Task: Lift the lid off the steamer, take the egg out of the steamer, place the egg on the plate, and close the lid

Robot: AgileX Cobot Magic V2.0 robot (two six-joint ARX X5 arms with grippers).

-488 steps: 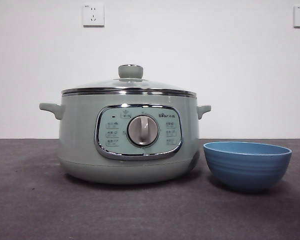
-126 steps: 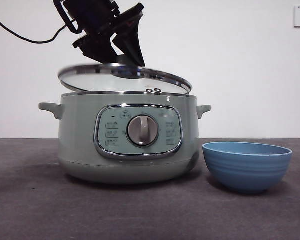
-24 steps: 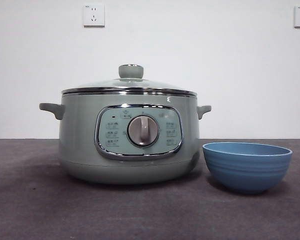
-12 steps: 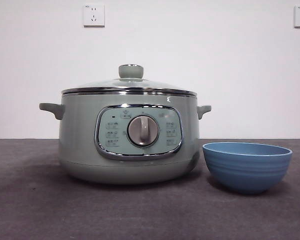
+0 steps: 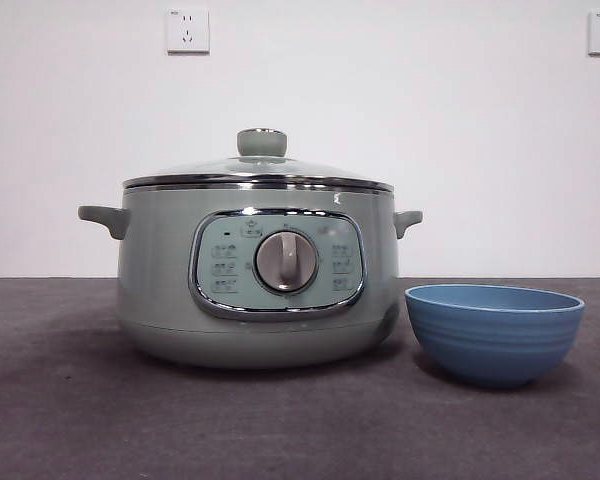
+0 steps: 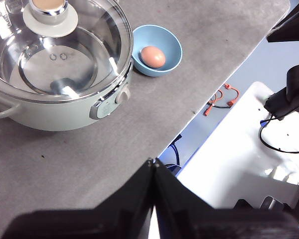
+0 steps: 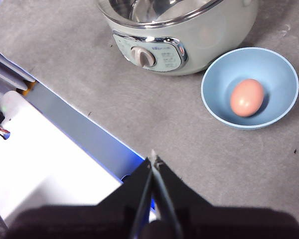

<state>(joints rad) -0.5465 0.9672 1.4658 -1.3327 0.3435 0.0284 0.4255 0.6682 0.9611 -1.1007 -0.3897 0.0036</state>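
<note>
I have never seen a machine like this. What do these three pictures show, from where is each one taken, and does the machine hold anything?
This is a robot with two arms at a table. One picture is from a low camera in front. The other two are from cameras on the arms' wrists, looking down. The dark wedge at the bottom of each is that arm's gripper: the left gripper and the right gripper. Both are shut, hold nothing and hang by the table's edge. On the table stands a green steamer with its glass lid on. Beside it is a blue bowl with an egg inside.
</note>
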